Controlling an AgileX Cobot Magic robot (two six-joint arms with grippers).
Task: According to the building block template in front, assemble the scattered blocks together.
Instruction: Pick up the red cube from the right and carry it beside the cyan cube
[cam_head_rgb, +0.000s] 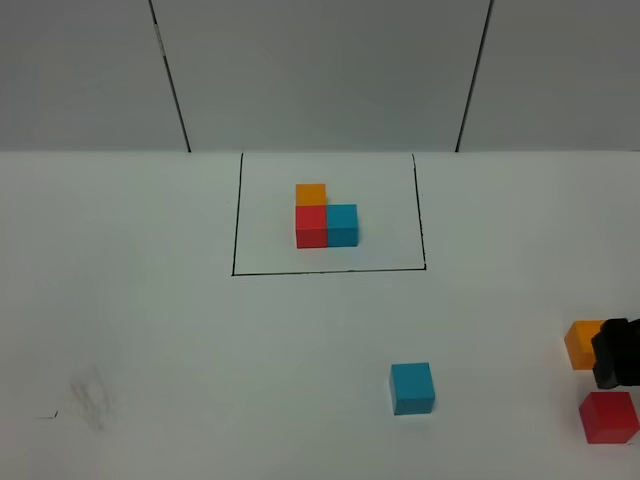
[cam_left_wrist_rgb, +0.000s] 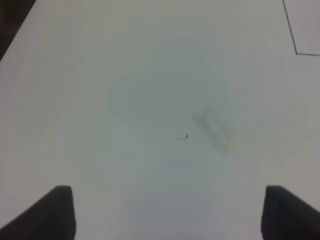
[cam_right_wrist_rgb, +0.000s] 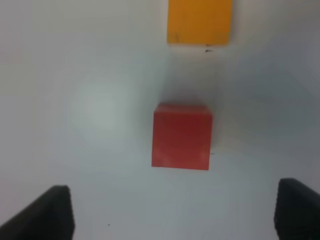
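Observation:
The building block template, an L of orange, red and cyan-blue cubes, sits inside a thin black rectangle at the back middle. Of the scattered blocks, the cyan-blue cube lies alone at front centre-right. The orange cube and red cube lie at the far right edge. My right gripper hangs open above the table, the red cube just ahead of its fingertips and the orange cube beyond that. My left gripper is open over bare table, holding nothing.
The white table meets a grey panelled wall at the back. A faint smudge marks the front left, also visible in the left wrist view as a smudge. One corner of the black rectangle shows there too.

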